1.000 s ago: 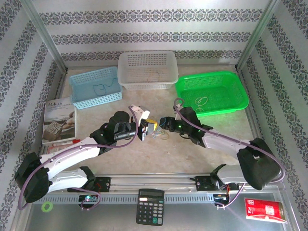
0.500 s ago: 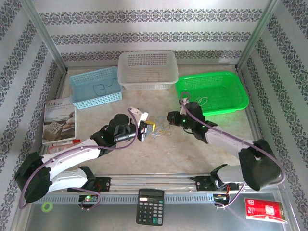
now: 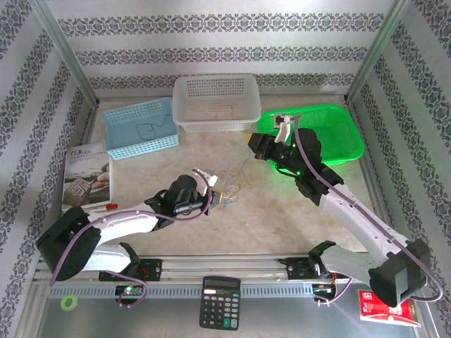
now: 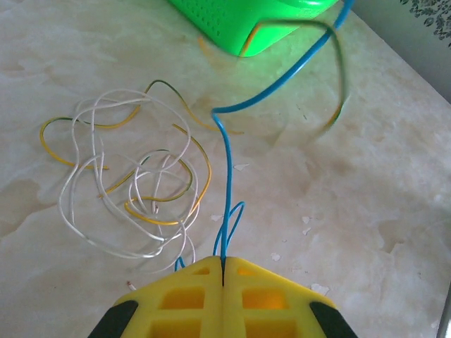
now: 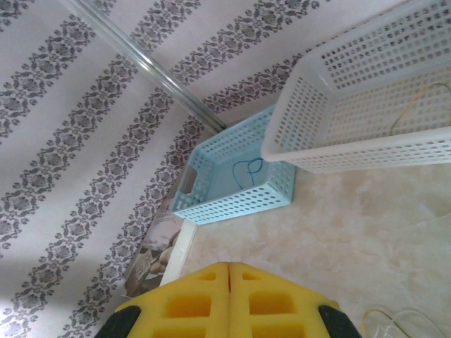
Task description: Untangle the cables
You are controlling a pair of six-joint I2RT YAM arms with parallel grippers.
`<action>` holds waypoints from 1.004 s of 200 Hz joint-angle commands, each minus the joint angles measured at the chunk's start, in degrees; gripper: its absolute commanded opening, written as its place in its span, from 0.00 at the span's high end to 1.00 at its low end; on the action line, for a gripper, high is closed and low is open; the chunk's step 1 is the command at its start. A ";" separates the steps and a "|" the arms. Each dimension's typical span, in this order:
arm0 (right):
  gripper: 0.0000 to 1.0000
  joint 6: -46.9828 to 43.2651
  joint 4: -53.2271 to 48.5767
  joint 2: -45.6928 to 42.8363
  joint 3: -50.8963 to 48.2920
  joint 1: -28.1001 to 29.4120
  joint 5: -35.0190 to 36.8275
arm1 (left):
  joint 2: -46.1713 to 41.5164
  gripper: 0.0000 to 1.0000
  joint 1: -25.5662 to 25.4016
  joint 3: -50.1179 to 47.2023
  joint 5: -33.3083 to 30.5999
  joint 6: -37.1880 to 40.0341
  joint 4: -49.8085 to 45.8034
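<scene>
The cables (image 3: 230, 187) lie as a small tangle on the table; in the left wrist view they show as whitish and yellow loops (image 4: 134, 190). My left gripper (image 3: 220, 198) sits at the tangle's near side, its yellow jaws (image 4: 223, 262) shut on a blue cable (image 4: 224, 176) that climbs away to the upper right. My right gripper (image 3: 252, 143) is raised beside the green tray (image 3: 331, 123), jaws (image 5: 229, 266) pressed shut. A thin strand (image 3: 243, 163) runs from its tips down to the tangle. A blurred yellow-green loop (image 4: 337, 84) hangs in the air.
A blue basket (image 3: 141, 128) holds a dark wire loop (image 5: 246, 169). A white basket (image 3: 217, 102) stands behind the tangle. A whitish loop (image 3: 296, 149) lies in the green tray. A book (image 3: 88, 176) lies at the left, and a calculator (image 3: 220, 303) and red packet (image 3: 387, 306) at the front.
My right gripper has lifted from the tangle and swung up and right toward the green tray, drawing a strand with it. My left gripper has stayed at the tangle, shifting slightly nearer.
</scene>
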 commanded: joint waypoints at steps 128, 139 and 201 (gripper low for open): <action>1.00 -6.32 -8.53 1.28 10.30 5.32 2.40 | -19.41 0.00 1.89 0.12 0.35 2.63 -10.39; 1.00 -6.63 -9.08 1.77 10.97 5.78 2.19 | -19.42 0.00 1.86 2.57 1.35 3.63 -10.69; 1.00 -7.15 -10.08 3.71 13.23 7.18 -1.94 | -10.82 0.10 6.72 15.57 16.85 5.58 -7.68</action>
